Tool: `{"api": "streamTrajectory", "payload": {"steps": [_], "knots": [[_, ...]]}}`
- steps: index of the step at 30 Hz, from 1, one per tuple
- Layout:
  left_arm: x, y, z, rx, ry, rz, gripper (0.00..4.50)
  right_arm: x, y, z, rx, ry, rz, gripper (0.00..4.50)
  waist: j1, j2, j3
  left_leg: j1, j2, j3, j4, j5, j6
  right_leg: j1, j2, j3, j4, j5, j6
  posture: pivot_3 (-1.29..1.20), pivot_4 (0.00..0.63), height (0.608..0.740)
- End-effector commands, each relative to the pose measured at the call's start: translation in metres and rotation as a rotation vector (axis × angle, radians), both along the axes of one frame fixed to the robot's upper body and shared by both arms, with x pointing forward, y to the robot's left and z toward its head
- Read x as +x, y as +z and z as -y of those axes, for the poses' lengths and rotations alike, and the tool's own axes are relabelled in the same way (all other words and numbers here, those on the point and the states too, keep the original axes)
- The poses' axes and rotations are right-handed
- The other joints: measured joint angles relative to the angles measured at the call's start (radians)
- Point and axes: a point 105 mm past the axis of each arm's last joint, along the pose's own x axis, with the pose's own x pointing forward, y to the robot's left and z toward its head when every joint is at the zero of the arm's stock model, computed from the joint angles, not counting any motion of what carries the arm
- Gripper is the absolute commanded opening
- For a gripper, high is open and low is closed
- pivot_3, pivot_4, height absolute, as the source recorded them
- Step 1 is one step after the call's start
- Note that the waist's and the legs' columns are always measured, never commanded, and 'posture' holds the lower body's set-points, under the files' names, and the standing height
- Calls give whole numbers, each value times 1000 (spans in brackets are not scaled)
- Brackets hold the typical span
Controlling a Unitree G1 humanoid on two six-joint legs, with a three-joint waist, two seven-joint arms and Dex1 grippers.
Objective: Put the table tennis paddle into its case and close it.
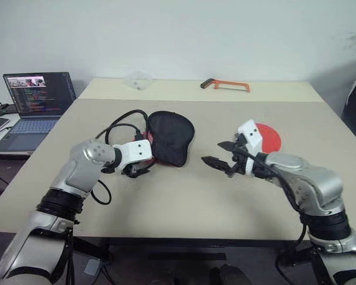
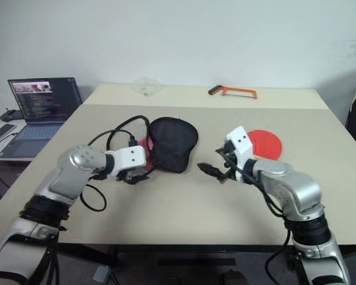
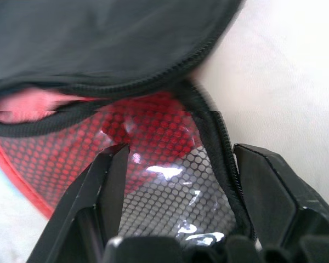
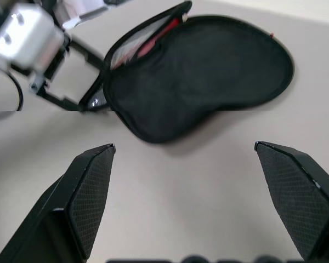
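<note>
Case [image 1: 171, 138] at frame centre, unzipped mouth facing left gripper [image 1: 136, 170], jaws parted astride its mesh edge; right gripper [image 1: 221, 160], wide open and empty, sits between case and paddle [image 1: 268, 138], which lies centre-right, nearest the right arm.

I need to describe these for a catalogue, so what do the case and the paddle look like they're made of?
Case: soft matte black fabric in a smooth, paddle-like shape, with a toothed zipper edge and red mesh under a glossy clear film. Paddle: smooth red face, probably rubber.
</note>
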Motion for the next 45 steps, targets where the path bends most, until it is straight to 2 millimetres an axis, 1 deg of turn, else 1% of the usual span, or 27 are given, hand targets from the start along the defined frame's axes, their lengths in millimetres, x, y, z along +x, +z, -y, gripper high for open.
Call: {"api": "streamTrajectory", "payload": {"steps": [1,5,8,11,13,14,15,17,20,25,27,31,38,39,41,45], "knots": [[-15,37,-6,-86,6,25,3085,2,4,-18,-51,26,101,4500,-4,0,0,0,0,0,0,0,0,-1,0,0,1,0,0,0,150,740],[-37,58,-19,-140,28,-25,3085,6,-8,-40,-119,53,169,4500,-19,-1,0,0,0,0,-1,-1,2,-1,0,0,1,0,0,0,150,740],[-44,63,-29,-162,63,-41,3085,9,-11,-52,-157,65,231,4500,-23,-1,0,1,0,0,0,-1,2,-1,0,0,3,0,0,0,150,740],[-44,63,-60,-109,186,-25,3085,9,-15,-69,-187,107,284,4500,-24,-1,1,2,0,0,0,-1,2,-1,1,0,4,0,0,0,150,740],[-45,59,-93,-8,290,-11,3085,7,-18,-80,-212,140,321,4500,-25,-1,1,2,0,0,0,-1,2,-1,2,0,5,0,0,0,150,740],[-46,59,-103,17,325,-1,3085,8,-19,-84,-219,143,336,4500,-26,-1,1,3,0,0,0,-1,2,-1,2,0,6,-1,0,0,150,740],[-46,59,-109,28,342,5,3085,9,-19,-86,-222,143,346,4500,-26,-2,1,3,0,0,0,-1,1,-2,2,0,7,-1,-1,0,150,740],[-48,61,-110,1,350,1,3085,11,-23,-92,-245,150,367,4500,-24,-2,1,3,0,0,0,-1,1,-2,2,0,7,-1,-1,0,150,740],[-51,58,-109,-15,347,-18,3085,17,-29,-100,-286,141,405,4500,-21,-3,1,2,0,0,0,0,1,-2,2,0,7,-1,-1,0,150,740],[-54,52,-96,-53,317,-36,3085,25,-34,-110,-325,116,457,4500,-23,-4,1,1,0,0,0,0,0,-3,1,0,7,-1,-1,0,150,740],[-54,51,-91,-65,306,-38,3085,34,-35,-114,-345,77,481,4500,-24,-4,2,1,0,0,0,1,-3,-3,1,1,7,-1,-1,0,150,740],[-54,52,-89,-70,302,-32,3085,51,-34,-116,-359,8,514,4500,-26,-5,2,1,0,0,0,2,-3,-4,1,2,9,0,-2,0,150,740],[-53,53,-89,-77,299,-21,3085,62,-23,-123,-331,-43,559,4500,-27,-5,2,1,0,1,0,2,-3,-5,2,2,10,0,-3,0,150,740],[-52,53,-89,-80,297,-19,3141,63,-22,-124,-326,-46,562,4125,-27,-5,2,1,0,1,0,2,-3,-5,2,2,10,0,-3,0,150,740],[-51,53,-87,-87,294,-15,3141,63,-22,-126,-320,-41,565,3555,-28,-5,2,1,0,1,-1,2,-3,-6,2,3,10,0,-3,0,150,740],[-49,53,-88,-89,293,-10,3141,58,-19,-126,-292,-31,571,2128,-28,-5,2,1,0,1,-1,2,-3,-6,2,3,10,0,-3,0,150,740]]}}
